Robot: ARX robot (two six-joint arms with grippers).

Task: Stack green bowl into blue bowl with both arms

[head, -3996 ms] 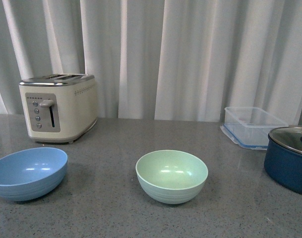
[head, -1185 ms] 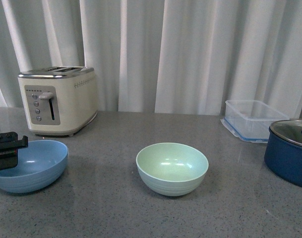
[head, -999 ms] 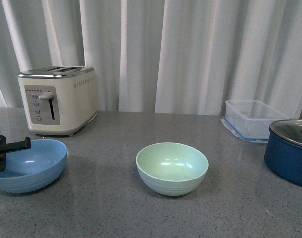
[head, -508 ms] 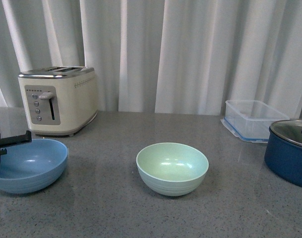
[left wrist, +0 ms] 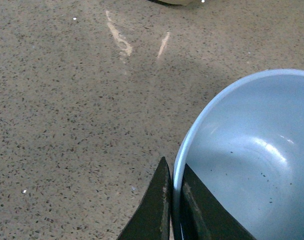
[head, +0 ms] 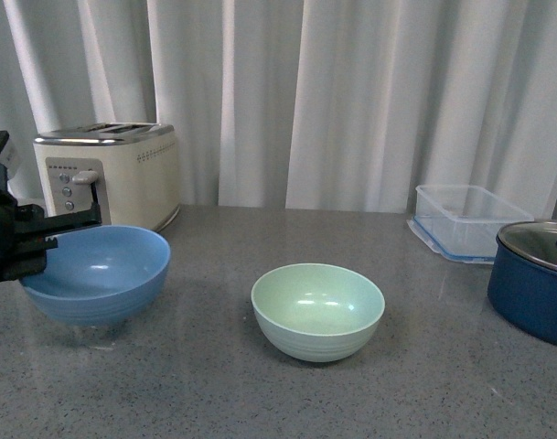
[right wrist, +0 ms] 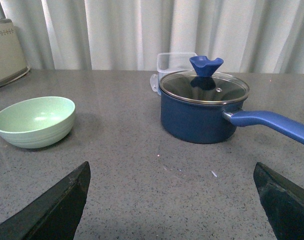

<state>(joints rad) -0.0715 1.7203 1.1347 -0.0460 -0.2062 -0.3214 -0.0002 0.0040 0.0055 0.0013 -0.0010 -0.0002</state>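
So the left bowl [head: 95, 273] is in front of the toaster [head: 123, 183], middle bowl [head: 317, 313] to its right on the counter [head: 196, 393]. The pot [head: 530, 302] is way off to my right, container [head: 468, 224] just behind it.

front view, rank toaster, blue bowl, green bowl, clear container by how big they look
1. toaster, largest
2. blue bowl and green bowl, look alike, so not ranked
3. clear container, smallest, though it sits farther back

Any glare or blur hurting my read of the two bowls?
Front view: sharp, evenly lit, small highlights inside the pale mint-green round bowl and light sky-blue round bowl. Left wrist view: glare streaks on the speckled grey countertop; left claw dark, close to lens. Right wrist view: clear; reflections on the glass lid of the navy pot.
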